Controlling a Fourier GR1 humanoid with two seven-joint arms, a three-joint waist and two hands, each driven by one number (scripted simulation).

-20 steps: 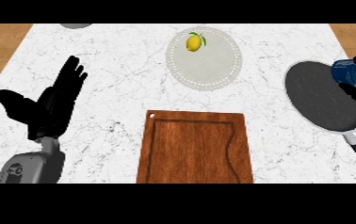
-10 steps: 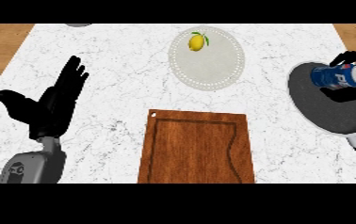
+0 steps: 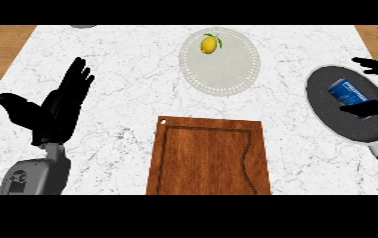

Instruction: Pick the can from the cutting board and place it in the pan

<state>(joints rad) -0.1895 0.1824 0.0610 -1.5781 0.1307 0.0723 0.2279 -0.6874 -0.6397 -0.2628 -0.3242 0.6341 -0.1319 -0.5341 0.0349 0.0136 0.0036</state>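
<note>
Can [image 3: 348, 92]: blue with a white label, lying tilted on its side inside the dark grey pan [image 3: 328, 113] at the right edge of the desk [image 3: 133, 72]. Right hand [image 3: 362, 108] is mostly cut off by the view's right edge; only two black parts show, one fingertip piece above the can near the pan's upper rim and one piece just below and right of the can. The can sits between those two parts, the lower one touching or nearly touching its lower end, the upper one apart from it. Looks spread around the can rather than curled on it, but with so little of the hand in view I cannot tell for sure whether the fingers pinch it or stand clear. Cutting board [image 3: 209, 156]: brown wood, bottom centre, nothing on it, small hole at its upper left corner. White plate [image 3: 229, 72] sits above the board, near the desk's far edge, with a yellow lemon [image 3: 210, 44] on its upper left part. Plate and pan are well apart; board is below the plate and left of the pan. Left hand [image 3: 55, 109] at the view's left, over the marble, fingers straight and spread, pointing up, thumb out to the left, holding nothing, grey forearm coming in from the lower left corner. Wood strips show at the desk's far left and right corners.
</note>
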